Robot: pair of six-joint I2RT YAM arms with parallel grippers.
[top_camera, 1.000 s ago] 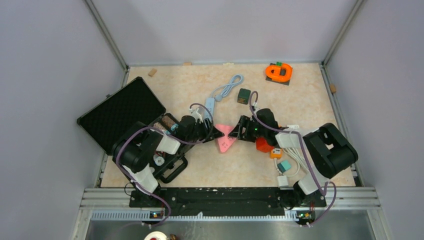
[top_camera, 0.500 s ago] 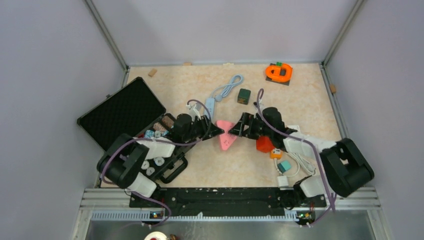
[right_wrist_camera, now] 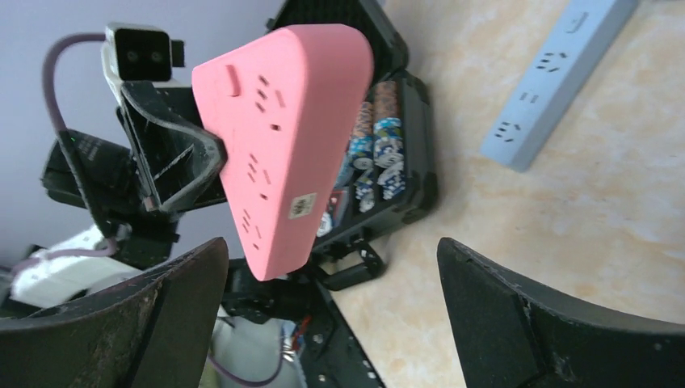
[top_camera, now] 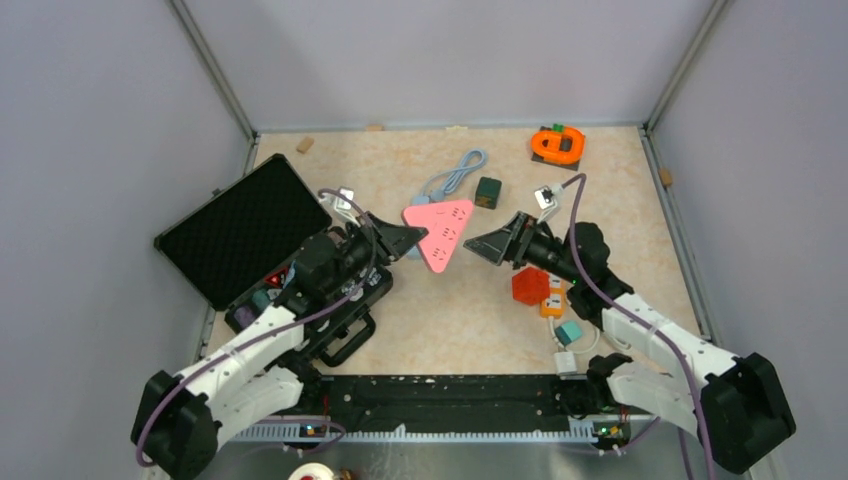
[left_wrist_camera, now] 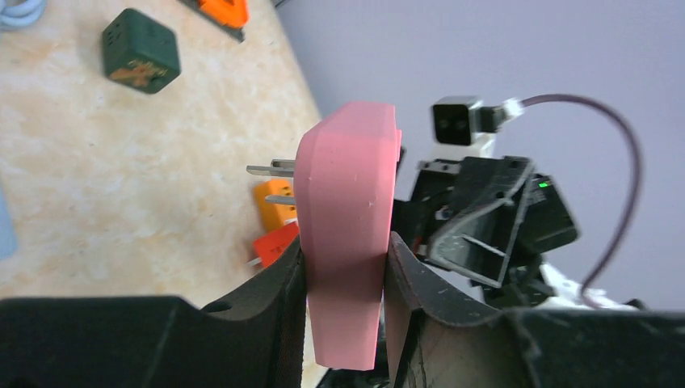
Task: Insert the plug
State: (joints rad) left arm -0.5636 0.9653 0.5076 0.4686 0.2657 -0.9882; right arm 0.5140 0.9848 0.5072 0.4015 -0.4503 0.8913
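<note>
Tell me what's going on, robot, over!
Left jaws shut on the pink plug, up in the air. Right jaws open, empty, facing it. Nothing between them.

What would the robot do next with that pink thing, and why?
Probably pass the pink plug to the right hand: the left hand grips it in the air, prongs bare, and the right hand is open and empty.

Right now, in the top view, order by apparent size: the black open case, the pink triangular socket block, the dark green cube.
1. black open case
2. pink triangular socket block
3. dark green cube
</note>
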